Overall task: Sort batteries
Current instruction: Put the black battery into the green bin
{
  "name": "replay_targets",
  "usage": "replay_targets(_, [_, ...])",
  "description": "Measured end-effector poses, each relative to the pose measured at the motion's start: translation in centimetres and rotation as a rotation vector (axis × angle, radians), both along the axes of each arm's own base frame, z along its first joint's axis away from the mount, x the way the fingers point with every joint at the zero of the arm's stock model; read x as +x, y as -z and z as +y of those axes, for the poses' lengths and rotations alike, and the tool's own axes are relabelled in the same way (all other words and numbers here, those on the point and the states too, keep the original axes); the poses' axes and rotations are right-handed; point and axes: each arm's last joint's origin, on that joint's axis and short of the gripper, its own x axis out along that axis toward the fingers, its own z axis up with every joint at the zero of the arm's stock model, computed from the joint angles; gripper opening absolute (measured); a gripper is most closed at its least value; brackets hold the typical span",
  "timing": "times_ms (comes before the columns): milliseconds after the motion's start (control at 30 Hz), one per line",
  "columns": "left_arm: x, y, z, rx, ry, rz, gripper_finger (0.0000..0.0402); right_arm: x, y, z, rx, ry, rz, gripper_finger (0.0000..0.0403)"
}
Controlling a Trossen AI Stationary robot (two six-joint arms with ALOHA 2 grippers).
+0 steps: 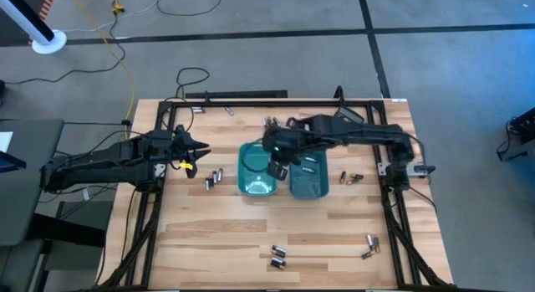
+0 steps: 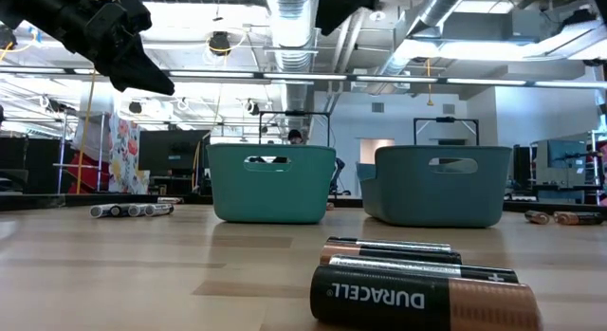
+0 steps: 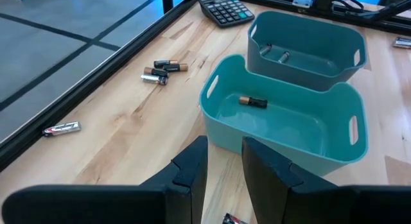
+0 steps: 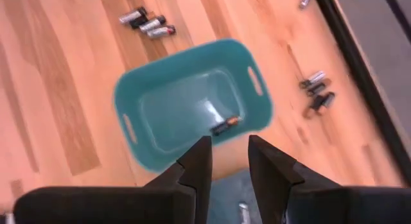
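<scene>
Two teal trays stand side by side mid-table, a lighter left one (image 1: 244,162) and a darker right one (image 1: 318,192). One black-and-copper battery (image 4: 226,126) lies on the left tray's floor. Two silvery batteries (image 3: 276,54) lie in the right tray (image 3: 308,63). My right gripper (image 1: 276,165) hangs high above the left tray's right side, pointing steeply down, open (image 4: 229,160) with nothing between its fingers. My left gripper (image 1: 194,150) waits at the table's left, raised, with its fingers (image 3: 225,166) a little apart and empty. Loose batteries (image 1: 216,178) lie flat on the wood left of the trays.
More batteries lie near the front edge (image 1: 278,256), at the front right (image 1: 368,246) and right of the trays (image 1: 349,178). A black calculator (image 3: 225,7) sits behind the trays. A black frame (image 1: 393,200) borders the table's sides.
</scene>
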Motion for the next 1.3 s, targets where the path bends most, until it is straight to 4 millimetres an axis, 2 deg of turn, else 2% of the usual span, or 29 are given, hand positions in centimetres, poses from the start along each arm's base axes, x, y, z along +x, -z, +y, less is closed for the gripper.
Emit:
replay_targets(133, [0.0,0.0,0.0,0.027,0.013,0.011,0.0091,-2.1,2.5,0.3,0.069,0.064,-0.120,0.0116])
replay_targets(233, [0.0,0.0,0.0,0.031,0.015,0.013,0.0091,-4.8,4.5,0.6,0.141,0.105,-0.238,0.0116])
replay_targets(333, [0.0,-0.1,0.0,0.042,0.019,0.010,0.0091,-7.6,6.0,1.6,0.204,0.113,-0.356,0.0116])
replay_targets(533, [0.2,-1.4,0.0,0.061,0.034,-0.004,0.0091,-13.3,7.7,3.7,0.257,0.048,-0.589,0.0116])
replay_targets(667, [1.4,-2.4,0.0,0.016,0.052,0.048,0.0091,-16.5,9.3,4.3,0.327,0.031,-0.634,0.0116])
replay_targets(800, [4.1,-3.0,-0.9,-0.005,0.133,0.121,0.0091,-19.1,10.8,4.6,0.397,0.045,-0.643,0.0116])
replay_targets(967, [8.3,-3.8,-2.5,0.004,0.190,0.194,0.0091,-21.1,12.7,5.2,0.468,0.042,-0.617,0.0116])
replay_targets(1167, [13.8,-4.5,-5.2,0.006,0.239,0.248,0.0091,-22.9,13.2,6.8,0.526,-0.065,-0.600,0.0116])
replay_targets(1300, [17.5,-4.1,-7.6,0.013,0.300,0.297,0.0091,-23.9,13.5,7.5,0.529,-0.126,-0.550,0.0116])
